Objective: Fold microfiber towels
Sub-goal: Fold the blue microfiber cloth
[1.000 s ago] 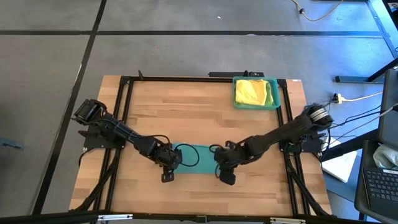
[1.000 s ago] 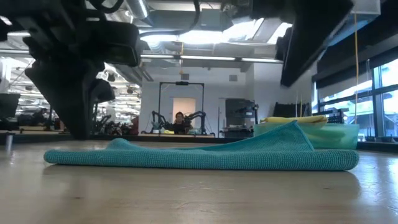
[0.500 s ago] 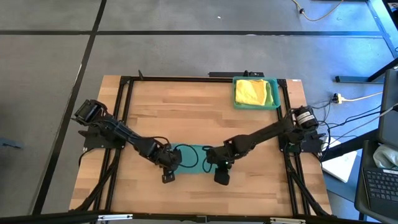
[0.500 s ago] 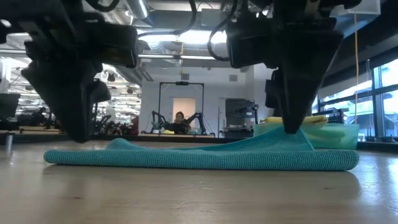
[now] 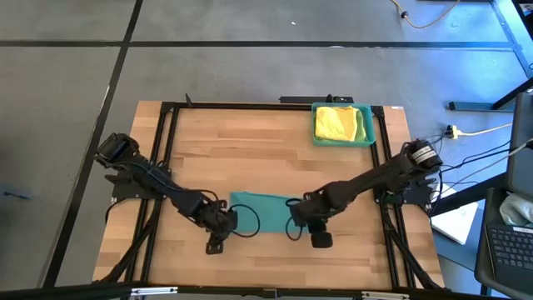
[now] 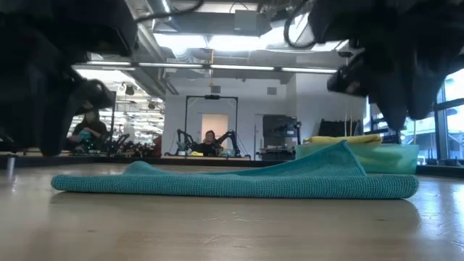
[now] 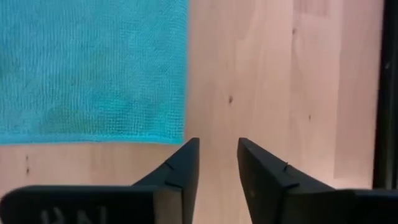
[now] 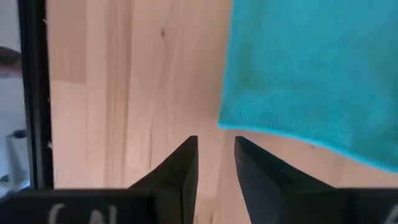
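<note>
Now, towel: folded teal microfiber towel [image 5: 260, 205] lies flat on the wooden table [image 5: 250, 142], near its middle.
Left gripper [image 7: 217, 155]: slightly parted, empty, beside the towel's corner.
Right gripper [image 8: 215, 152]: slightly parted, empty, off the opposite corner.
Tray: teal plastic tray [image 5: 367, 133] holding yellow cloths [image 5: 337, 123].

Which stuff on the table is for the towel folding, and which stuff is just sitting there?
For the folding:
- teal towel, lying folded on the wood
- yellow towels, piled in the tray
- left gripper, open, off the teal towel's corner
- right gripper, open, off the other corner

Just sitting there:
- teal tray
- wooden table
- black frame
</note>
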You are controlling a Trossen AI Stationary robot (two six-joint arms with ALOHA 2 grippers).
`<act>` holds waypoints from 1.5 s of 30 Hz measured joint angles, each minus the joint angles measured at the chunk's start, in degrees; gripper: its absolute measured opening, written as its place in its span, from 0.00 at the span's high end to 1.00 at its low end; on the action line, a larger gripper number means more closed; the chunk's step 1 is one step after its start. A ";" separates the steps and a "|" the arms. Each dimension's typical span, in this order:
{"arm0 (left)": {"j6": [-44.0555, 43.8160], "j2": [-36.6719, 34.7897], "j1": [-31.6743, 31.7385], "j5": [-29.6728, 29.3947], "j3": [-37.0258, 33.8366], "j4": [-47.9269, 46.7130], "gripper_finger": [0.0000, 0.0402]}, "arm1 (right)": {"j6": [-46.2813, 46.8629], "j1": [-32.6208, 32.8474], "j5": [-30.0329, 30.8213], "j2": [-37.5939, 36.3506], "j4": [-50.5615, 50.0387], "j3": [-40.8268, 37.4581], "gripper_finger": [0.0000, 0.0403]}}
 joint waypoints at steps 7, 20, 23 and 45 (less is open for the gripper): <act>2.24 -0.13 -4.14 -6.45 0.03 -0.50 0.65 | -0.15 5.57 10.15 0.09 5.31 0.02 0.67; 6.10 0.11 -3.97 -13.12 0.03 -0.61 0.57 | 3.42 8.35 19.13 5.92 10.02 0.02 0.39; 6.09 1.19 -3.71 -13.06 -0.01 -0.57 0.56 | 5.20 8.36 19.24 7.19 10.08 0.02 0.38; 1.18 7.87 -2.57 -9.78 0.21 1.03 0.60 | 12.21 9.34 20.26 11.95 8.25 0.23 0.81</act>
